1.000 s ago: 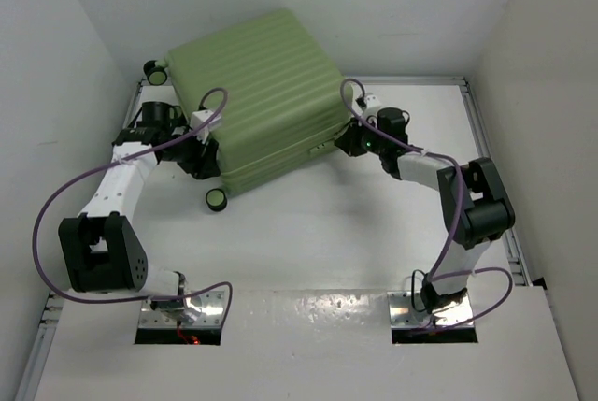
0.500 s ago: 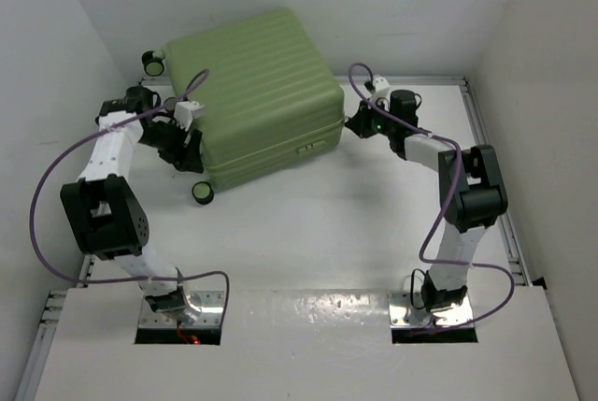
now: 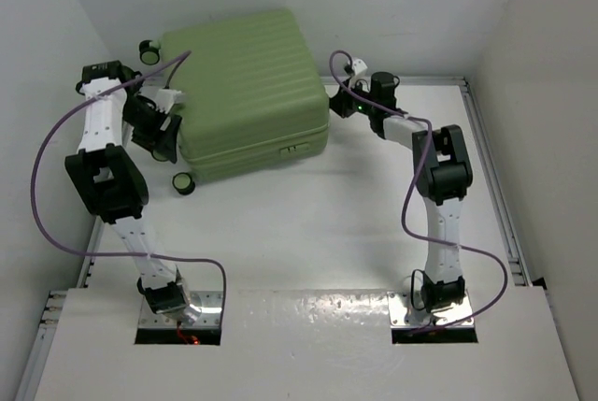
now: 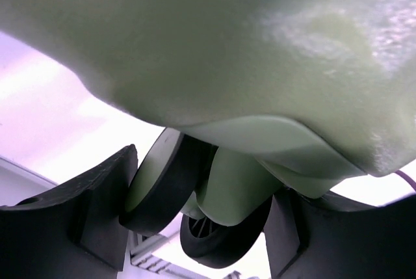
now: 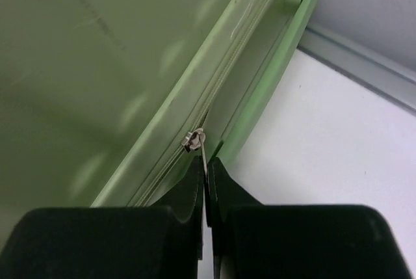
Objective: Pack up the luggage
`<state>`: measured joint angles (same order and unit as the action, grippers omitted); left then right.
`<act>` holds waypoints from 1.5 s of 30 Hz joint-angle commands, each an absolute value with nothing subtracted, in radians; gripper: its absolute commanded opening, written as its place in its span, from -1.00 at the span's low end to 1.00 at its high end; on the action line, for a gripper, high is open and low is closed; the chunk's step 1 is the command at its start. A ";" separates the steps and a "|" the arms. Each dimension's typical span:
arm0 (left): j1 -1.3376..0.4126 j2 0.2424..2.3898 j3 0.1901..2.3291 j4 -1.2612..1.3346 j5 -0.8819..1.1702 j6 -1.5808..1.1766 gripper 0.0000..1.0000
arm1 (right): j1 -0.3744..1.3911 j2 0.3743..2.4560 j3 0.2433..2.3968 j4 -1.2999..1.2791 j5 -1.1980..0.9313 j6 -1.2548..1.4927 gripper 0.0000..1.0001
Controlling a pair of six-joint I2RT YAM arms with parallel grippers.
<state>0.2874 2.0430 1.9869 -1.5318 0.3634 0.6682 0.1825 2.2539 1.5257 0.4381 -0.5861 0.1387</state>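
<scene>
The right fingers (image 5: 188,194) are pressed together, pinching the thin metal zipper pull (image 5: 195,140) that hangs from the seam along the edge of the luggage (image 3: 248,83). From there the right arm (image 3: 439,172) runs back across the white surface (image 3: 355,223) to its base at the near edge. The left fingers (image 4: 97,220) stand spread, one on each side of a black twin caster wheel (image 4: 159,185) under a corner of the green shell. The close view is too blurred to tell whether either finger touches the wheel. The left arm (image 3: 103,177) reaches up along the left wall to that corner. The luggage lies closed and flat, ribbed side up, at the far left of the surface. Another black wheel (image 3: 148,49) sticks out at its far left corner and one more (image 3: 183,182) at its near left corner.
</scene>
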 commanded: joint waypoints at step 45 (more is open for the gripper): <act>0.299 2.111 1.746 -0.508 0.302 0.218 0.10 | 0.123 2.643 2.092 0.717 -0.506 1.162 0.24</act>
<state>0.3611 1.9450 1.8091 -1.3239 0.4564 0.4572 0.1646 2.6953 2.0159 0.7498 -0.3222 0.9024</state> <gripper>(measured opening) 0.707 0.630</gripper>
